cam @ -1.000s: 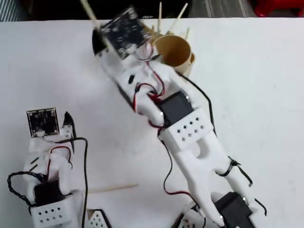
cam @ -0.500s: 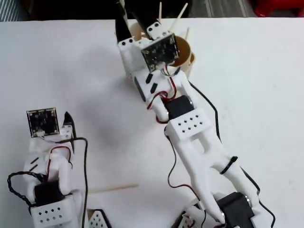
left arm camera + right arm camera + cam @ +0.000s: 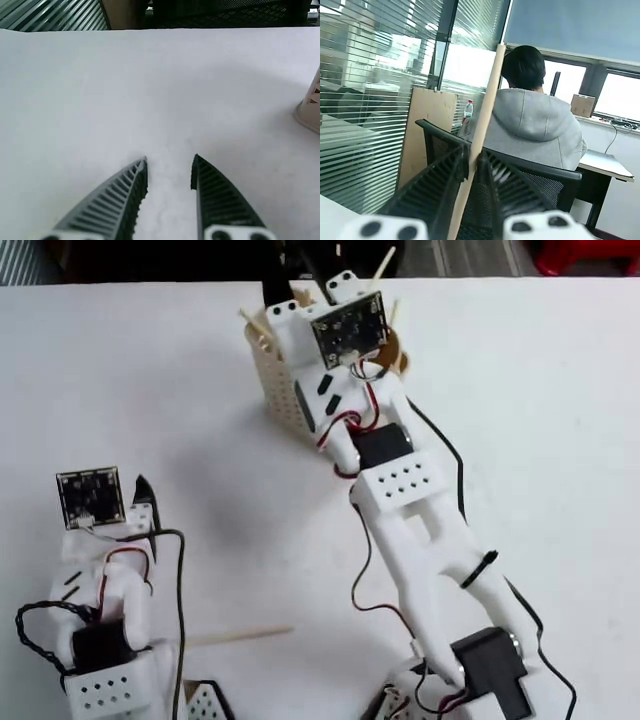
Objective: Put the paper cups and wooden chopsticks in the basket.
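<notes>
Across the bench (image 3: pixel 120 360), the basket (image 3: pixel 275 375) holds a paper cup (image 3: pixel 396 346) and chopsticks (image 3: pixel 381 264); right gripper (image 3: pixel 472 155) clamps a chopstick (image 3: pixel 485 115), left gripper (image 3: pixel 169 167) gapes.

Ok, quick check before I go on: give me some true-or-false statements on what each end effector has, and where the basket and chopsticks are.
1. The right end effector is shut on a chopstick. True.
2. The left end effector holds a paper cup. False: it is open and holds nothing, above the bare table.
3. A loose chopstick lies on the table beside the left arm. True.
4. The basket stands beside the left arm. False: it is on the far side of the table, by the right end effector.
</notes>
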### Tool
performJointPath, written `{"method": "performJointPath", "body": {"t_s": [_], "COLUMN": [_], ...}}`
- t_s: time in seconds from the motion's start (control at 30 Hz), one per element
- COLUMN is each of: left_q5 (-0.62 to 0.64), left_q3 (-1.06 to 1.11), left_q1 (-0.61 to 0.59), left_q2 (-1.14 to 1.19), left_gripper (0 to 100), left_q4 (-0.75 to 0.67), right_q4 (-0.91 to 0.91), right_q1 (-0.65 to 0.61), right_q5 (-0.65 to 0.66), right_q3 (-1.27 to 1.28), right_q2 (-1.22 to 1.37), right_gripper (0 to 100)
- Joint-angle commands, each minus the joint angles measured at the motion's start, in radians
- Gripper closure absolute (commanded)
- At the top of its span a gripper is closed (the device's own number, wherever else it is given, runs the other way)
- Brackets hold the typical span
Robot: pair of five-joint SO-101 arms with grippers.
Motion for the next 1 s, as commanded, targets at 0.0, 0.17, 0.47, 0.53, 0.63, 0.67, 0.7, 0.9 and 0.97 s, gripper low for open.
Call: {"method": "performJointPath", "body": {"t_s": [0.0, 0.17, 0.47, 0.53, 0.63, 0.67, 0.7, 0.9, 0.97], "left_q5": [-0.002, -0.002, -0.002, -0.002, -0.003, -0.003, -0.003, -0.003, -0.003], "left_q3": [-0.006, -0.006, -0.006, -0.006, -0.006, -0.006, -0.006, -0.006, -0.006], "left_q1": [-0.005, -0.005, -0.005, -0.005, -0.005, -0.005, -0.005, -0.005, -0.005], "left_q2": [-0.01, -0.01, -0.01, -0.01, -0.01, -0.01, -0.01, -0.01, -0.01], "left_gripper": [84, 84, 84, 84, 84, 84, 84, 84, 84], "left_q4": [-0.028, -0.028, -0.028, -0.028, -0.028, -0.028, -0.028, -0.028, -0.028], "right_q4": [-0.007, -0.01, -0.111, -0.107, -0.107, -0.107, -0.107, -0.087, -0.042], "right_q1": [0.01, 0.012, 0.025, 0.025, 0.025, 0.024, 0.024, 0.024, 0.021], "right_q5": [-0.006, -0.006, -0.006, -0.006, -0.006, -0.006, -0.006, -0.006, -0.006], "right_q3": [-0.035, -0.035, -0.032, -0.026, 0.011, 0.023, 0.035, 0.1, 0.1], "right_q2": [-0.002, -0.007, 0.001, 0.002, 0.002, 0.002, 0.002, 0.002, -0.007], "right_gripper": [98.1, 98.1, 98.1, 98.1, 98.1, 98.1, 98.1, 90.4, 83.8]}}
